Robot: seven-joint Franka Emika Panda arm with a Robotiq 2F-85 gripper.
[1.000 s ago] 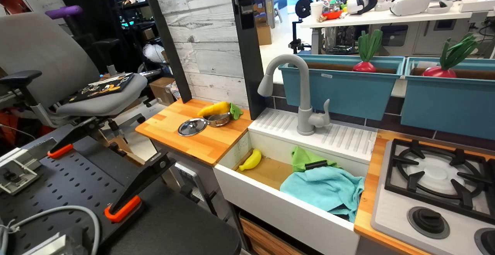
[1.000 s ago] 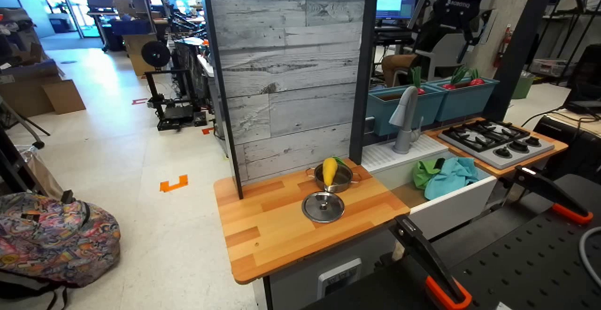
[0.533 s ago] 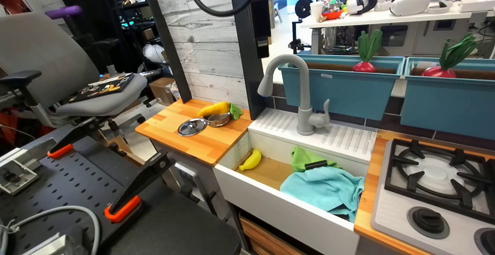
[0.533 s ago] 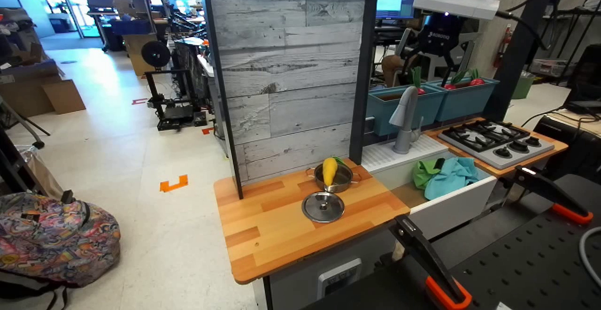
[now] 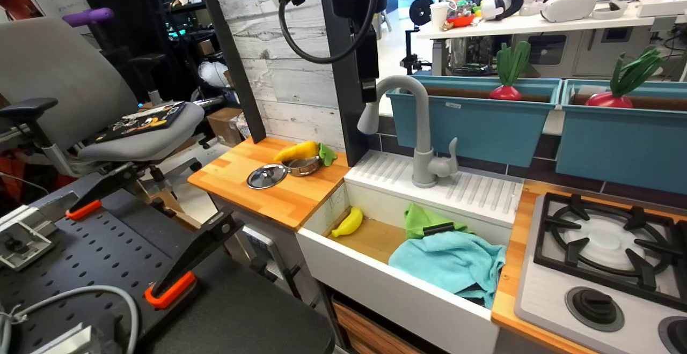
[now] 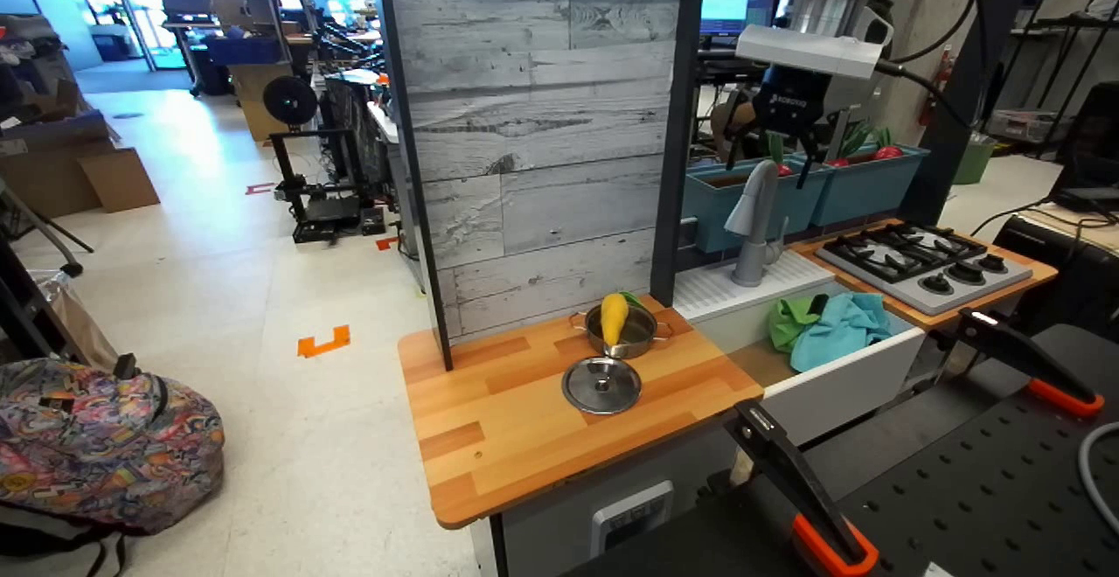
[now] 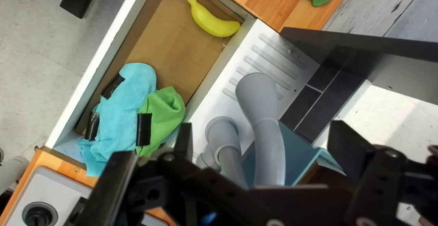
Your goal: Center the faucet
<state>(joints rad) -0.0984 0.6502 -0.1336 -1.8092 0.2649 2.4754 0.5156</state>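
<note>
The grey faucet (image 5: pixel 423 128) stands on the white ribbed ledge (image 5: pixel 370 166) behind the sink. Its gooseneck spout points sideways along the ledge, toward the wood-panel wall, not over the basin. The faucet also shows in an exterior view (image 6: pixel 754 253) and the wrist view (image 7: pixel 258 99). My gripper (image 6: pixel 767 173) is open and empty, fingers down, at about the height of the gooseneck's top. In the wrist view my gripper (image 7: pixel 263 133) has one finger on each side of the spout's neck, with gaps on both sides. The faucet's upper bend is hidden behind the gripper body there.
A dark post (image 5: pixel 355 134) stands close to the spout. Teal planters (image 5: pixel 477 128) with red radishes hang behind the faucet. The sink (image 5: pixel 397 300) holds a yellow banana (image 5: pixel 349 222), a green towel (image 5: pixel 424 220) and a blue towel (image 5: pixel 445 260). A stove (image 5: pixel 542 284) sits beside it.
The gripper has come down from high above toward the top of the faucet, moving left in an exterior view. Its fingers stay open. The faucet has not moved.
</note>
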